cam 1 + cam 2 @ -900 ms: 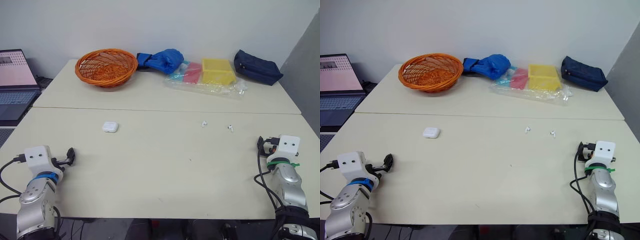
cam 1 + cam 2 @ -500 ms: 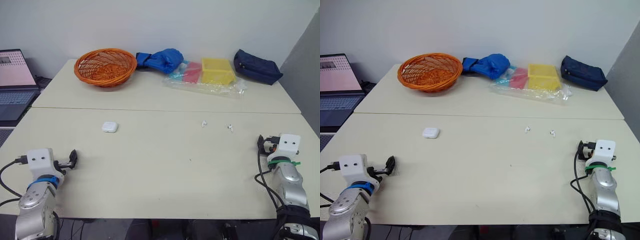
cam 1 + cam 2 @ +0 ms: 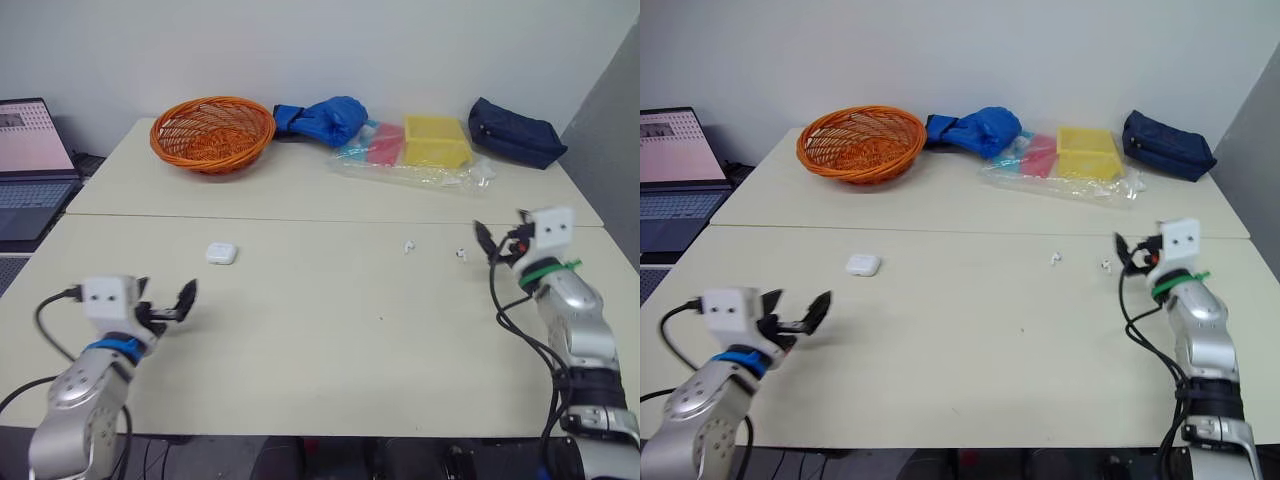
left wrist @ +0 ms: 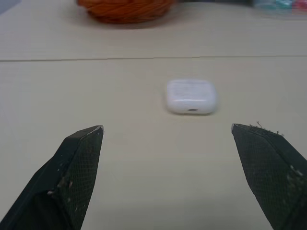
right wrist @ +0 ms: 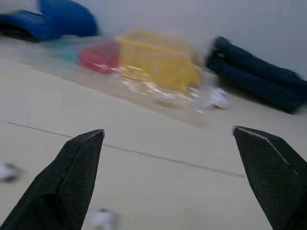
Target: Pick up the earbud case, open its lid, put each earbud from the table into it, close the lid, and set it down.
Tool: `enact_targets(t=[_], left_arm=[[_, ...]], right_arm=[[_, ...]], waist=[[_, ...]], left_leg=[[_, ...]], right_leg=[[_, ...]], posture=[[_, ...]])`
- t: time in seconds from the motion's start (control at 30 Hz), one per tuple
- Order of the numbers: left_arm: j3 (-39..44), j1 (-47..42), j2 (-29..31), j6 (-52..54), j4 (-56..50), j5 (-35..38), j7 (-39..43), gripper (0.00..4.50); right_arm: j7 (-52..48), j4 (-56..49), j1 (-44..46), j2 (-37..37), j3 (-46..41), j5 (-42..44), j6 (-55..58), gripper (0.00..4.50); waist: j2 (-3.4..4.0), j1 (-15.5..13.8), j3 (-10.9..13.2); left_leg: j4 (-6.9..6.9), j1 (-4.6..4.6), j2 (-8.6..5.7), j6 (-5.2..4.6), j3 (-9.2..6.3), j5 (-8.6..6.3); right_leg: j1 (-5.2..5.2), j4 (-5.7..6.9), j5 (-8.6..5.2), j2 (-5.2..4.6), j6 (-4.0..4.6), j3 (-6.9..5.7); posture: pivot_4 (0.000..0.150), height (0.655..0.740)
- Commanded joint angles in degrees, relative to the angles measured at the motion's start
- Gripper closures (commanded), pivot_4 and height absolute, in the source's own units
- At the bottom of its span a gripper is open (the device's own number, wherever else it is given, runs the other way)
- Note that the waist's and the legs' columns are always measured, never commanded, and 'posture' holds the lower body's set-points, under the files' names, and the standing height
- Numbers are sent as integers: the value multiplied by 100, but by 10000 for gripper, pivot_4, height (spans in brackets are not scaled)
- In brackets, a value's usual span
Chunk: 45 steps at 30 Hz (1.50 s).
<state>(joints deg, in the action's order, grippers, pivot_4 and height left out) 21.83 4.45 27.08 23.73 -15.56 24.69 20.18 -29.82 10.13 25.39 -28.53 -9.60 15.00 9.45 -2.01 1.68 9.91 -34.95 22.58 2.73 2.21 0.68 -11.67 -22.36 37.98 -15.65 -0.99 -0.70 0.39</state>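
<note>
Where the earbud case lies: the small white rounded plastic earbud case (image 3: 220, 253) rests flat on the near half of the cream table (image 3: 320, 350), left of the middle, with its lid closed and nothing touching it.
Case from the left wrist: it (image 4: 191, 96) lies beyond the two black fingertips, in line with the gap between them and apart from both.
Earbuds: the tiny white left earbud (image 3: 408, 246) and the tiny white right earbud (image 3: 461, 255) lie on the same table half, right of the middle; they are near each other but not touching, and well apart from the case.
Left gripper: the left gripper (image 3: 163, 298) hovers near and left of the case, its claw spread wide and holding nothing.
Right gripper: the right gripper (image 3: 500, 232) is just right of the right earbud, its claw also spread wide and empty; no finger touches the earbud.
Seam: a thin straight seam (image 3: 330, 220) runs from left to right, farther away than the case and the earbuds.
Far side, left to right: a round orange woven basket (image 3: 212, 132), a blue cloth bundle (image 3: 320, 120), a clear crinkled plastic bag (image 3: 400, 172) with red and teal things, a yellow plastic box (image 3: 435, 140), and a long navy fabric pouch (image 3: 515, 132).
Far left edge: an open laptop (image 3: 30, 150) with a pink screen, off the table.
</note>
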Motion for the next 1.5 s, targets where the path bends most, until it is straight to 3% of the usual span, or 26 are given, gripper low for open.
enact_targets(t=[0.03, 0.2, 0.47, 1.3, 1.4, 1.5], left_arm=[[-214, -236, 67, 33, 119, -145, 66, 324], [-431, -790, 12, 35, 882, -267, 73, 324], [-511, -1438, -97, -158, 1881, -566, -74, 324], [-904, -2690, -142, -873, 3583, -1157, 335, 324], [-893, -2785, -174, -930, 3657, -1125, 408, 6116], [-910, -2890, -163, -957, 3771, -1168, 415, 14999]], right_arm=[[-1156, -496, 330, -217, 422, 505, 561, 0], [-2418, -964, 831, -304, 1068, 1115, 1479, 0], [-3502, -1592, 1379, -374, 1834, 1470, 2323, 0], [-3187, -1617, 1609, -191, 1736, 1304, 2272, 0], [-3121, -1668, 1555, -197, 1691, 1364, 2336, 0], [-3127, -1690, 1515, -219, 1702, 1362, 2326, 0]], waist=[[-1, 0, 0], [0, -4, 2], [-2, -12, 4], [-4, -28, 4], [-4, -31, 4], [-4, -33, 4]], left_leg=[[0, 1, 0, 0, -1, 0], [1, 21, -2, -1, -11, -1], [0, 36, -1, 0, -12, -1], [-4, 35, -6, 0, -13, 0], [-4, 36, -6, 0, -14, 0], [-4, 38, -7, 0, -14, 0]], right_leg=[[-1, -1, -1, 4, 1, -2], [-19, 0, -6, 19, 12, -12], [-36, 4, -5, 23, 12, -12], [-35, 10, 11, 23, 35, -17], [-35, 9, 11, 23, 35, -18], [-35, 9, 12, 23, 35, -18]], posture=[[1500, 7400], [1500, 7400], [1500, 7400], [1500, 7400], [1500, 7400], [1500, 7400]])
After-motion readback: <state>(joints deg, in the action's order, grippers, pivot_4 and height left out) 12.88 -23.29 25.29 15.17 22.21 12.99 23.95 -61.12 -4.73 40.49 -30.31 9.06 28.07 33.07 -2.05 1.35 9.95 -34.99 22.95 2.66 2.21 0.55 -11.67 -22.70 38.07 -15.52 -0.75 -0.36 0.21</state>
